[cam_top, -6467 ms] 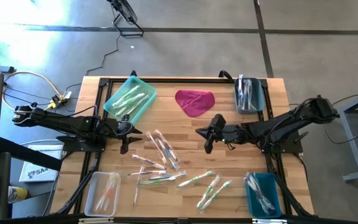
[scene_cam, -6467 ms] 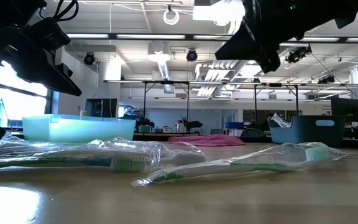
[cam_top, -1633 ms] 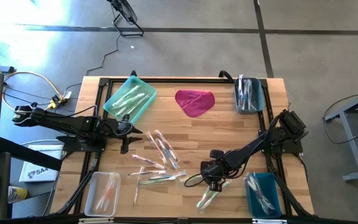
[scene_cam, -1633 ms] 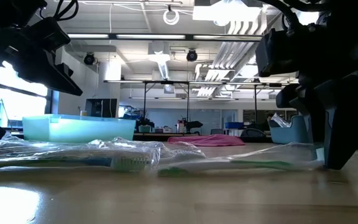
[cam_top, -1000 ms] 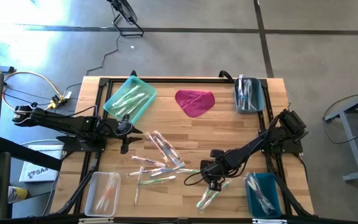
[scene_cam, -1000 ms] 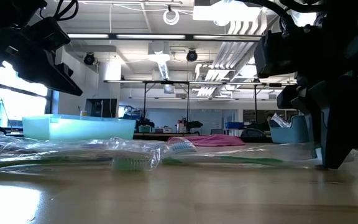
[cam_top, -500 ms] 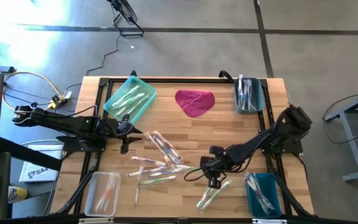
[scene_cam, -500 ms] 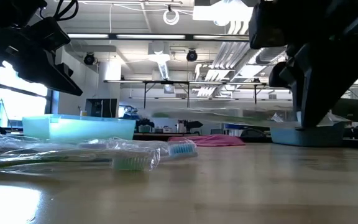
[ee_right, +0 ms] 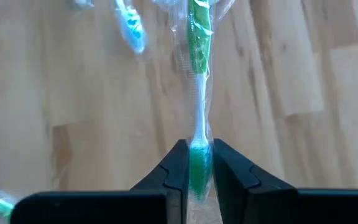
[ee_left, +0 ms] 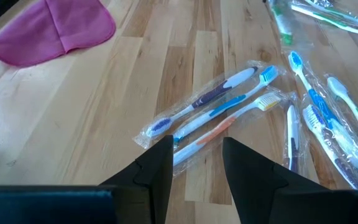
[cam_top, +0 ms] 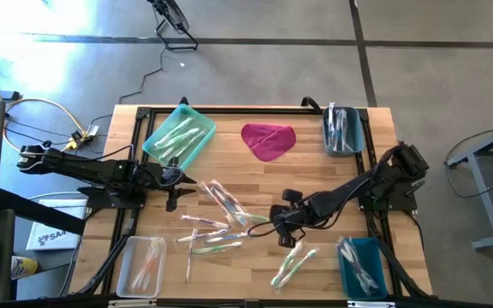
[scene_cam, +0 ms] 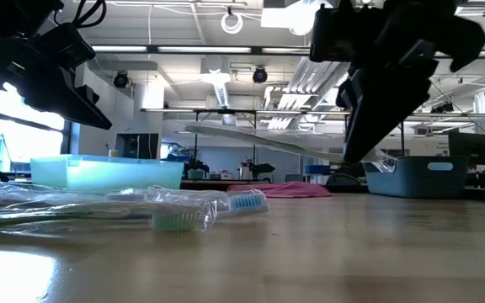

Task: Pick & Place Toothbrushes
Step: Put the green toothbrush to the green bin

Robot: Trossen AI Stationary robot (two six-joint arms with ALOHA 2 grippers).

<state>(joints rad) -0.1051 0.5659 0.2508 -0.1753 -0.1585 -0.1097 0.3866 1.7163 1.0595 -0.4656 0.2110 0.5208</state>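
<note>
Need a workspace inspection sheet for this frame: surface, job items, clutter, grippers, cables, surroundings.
Surface: wooden table, dry, bare between items.
Job's things: loose wrapped toothbrushes mid-table; more in the mint tray, clear bin, grey bin and blue bin. One green toothbrush is lifted off the table.
Clutter: magenta cloth at the far edge.
Grippers: right gripper shut on the green toothbrush's head; left gripper open, empty, waiting beside the mint tray.
Cables: cable looped off the table's left side; another on the floor.
Surroundings: concrete floor, lab benches behind; no person seen.

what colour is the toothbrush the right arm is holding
Green and white, inside a clear wrapper: the held toothbrush shows best in the right wrist view.
</note>
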